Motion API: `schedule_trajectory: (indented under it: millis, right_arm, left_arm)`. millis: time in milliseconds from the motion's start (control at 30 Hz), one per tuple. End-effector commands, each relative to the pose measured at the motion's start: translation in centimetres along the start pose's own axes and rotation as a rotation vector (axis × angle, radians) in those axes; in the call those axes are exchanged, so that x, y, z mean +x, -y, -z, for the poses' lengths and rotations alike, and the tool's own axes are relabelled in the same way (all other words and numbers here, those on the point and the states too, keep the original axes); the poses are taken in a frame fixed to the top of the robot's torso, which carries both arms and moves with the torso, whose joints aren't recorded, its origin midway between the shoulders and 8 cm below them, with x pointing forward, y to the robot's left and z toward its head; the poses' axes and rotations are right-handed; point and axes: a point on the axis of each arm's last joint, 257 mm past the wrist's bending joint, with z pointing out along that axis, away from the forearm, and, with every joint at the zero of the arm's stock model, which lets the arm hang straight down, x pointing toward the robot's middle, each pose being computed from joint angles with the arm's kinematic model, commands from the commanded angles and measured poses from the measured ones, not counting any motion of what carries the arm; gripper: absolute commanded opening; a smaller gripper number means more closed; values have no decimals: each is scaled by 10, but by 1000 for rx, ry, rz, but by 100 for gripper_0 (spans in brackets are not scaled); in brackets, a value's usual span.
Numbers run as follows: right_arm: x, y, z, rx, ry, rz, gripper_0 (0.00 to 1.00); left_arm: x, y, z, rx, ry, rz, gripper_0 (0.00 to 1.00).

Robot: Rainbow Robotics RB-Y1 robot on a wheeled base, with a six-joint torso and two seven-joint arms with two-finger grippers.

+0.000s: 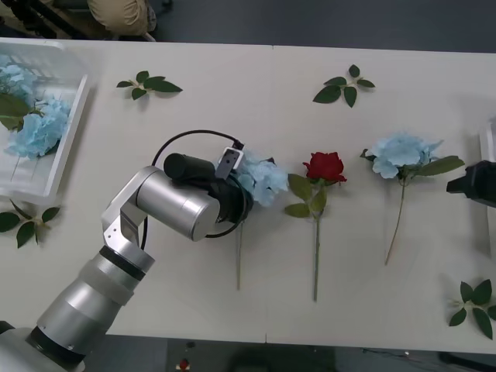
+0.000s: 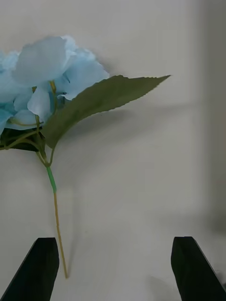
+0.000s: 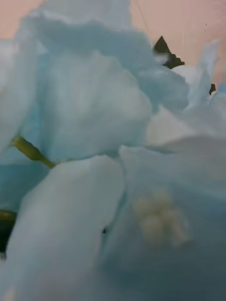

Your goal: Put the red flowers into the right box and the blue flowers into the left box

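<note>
Three flowers lie side by side on the table, stems toward me. My left gripper [image 1: 235,195] is down on the head of the left blue flower [image 1: 262,180], whose pale petals [image 3: 94,117] press close against the left wrist camera. To its right lies a red flower [image 1: 324,166], then another blue flower [image 1: 403,152] with a big leaf [image 2: 101,101]. My right gripper [image 2: 113,268] stands open just right of that flower, black fingertips [image 2: 40,263] near its leaf tip. The left box [image 1: 68,136], a white slotted basket, holds blue flowers [image 1: 35,128]. The right box [image 1: 490,139] is a white sliver at the right edge.
Loose green leaf sprigs lie at the back left [image 1: 149,85], back middle [image 1: 343,87], beside the left box [image 1: 27,221] and at the front right [image 1: 474,306]. Bare tabletop [image 1: 232,85] runs between the flowers and the back edge.
</note>
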Motion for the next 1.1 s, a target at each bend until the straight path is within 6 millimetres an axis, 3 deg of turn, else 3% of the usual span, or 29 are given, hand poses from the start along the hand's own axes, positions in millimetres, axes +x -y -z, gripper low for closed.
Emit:
schedule_trajectory:
  millis: [33,267,533,667,767,833,867,900,933,967,1000,1067,1100]
  right_arm:
    - [-8,-17,-19,-9,33,15,70]
    - [-12,-26,-49,-20,53,0,70]
    - [-11,-36,-77,-25,77,20,70]
    - [-9,-41,-90,-28,87,44,70]
    - [-6,-43,-97,-33,95,55,70]
    - [-4,-46,-101,-37,97,58,70]
    - [-5,-46,-102,-38,97,59,70]
    - [-5,-48,-103,-38,98,63,64]
    - [-5,-48,-103,-36,99,65,52]
    - [-4,-47,-104,-34,98,67,45]
    - [-3,-47,-105,-32,96,65,29]
    - [-3,-46,-106,-28,98,67,1]
    - [-2,-46,-106,-26,97,68,0]
  left_arm:
    - [-12,9,1,5,20,-26,0]
    - [-15,2,2,-10,26,-23,0]
    - [-36,-8,18,-10,54,14,0]
    - [-52,-8,46,1,46,28,0]
    - [-61,-5,84,40,10,42,0]
    - [-65,-12,122,43,-27,29,0]
    - [-66,-14,132,41,-37,23,0]
    - [-65,-22,151,30,-62,13,0]
    - [-62,-34,170,8,-88,6,0]
    - [-61,-40,179,-4,-99,0,0]
    - [-58,-57,196,-41,-123,-9,0]
    - [-76,-94,224,-126,-73,-80,0]
    - [-79,-104,230,-148,-66,-105,0]
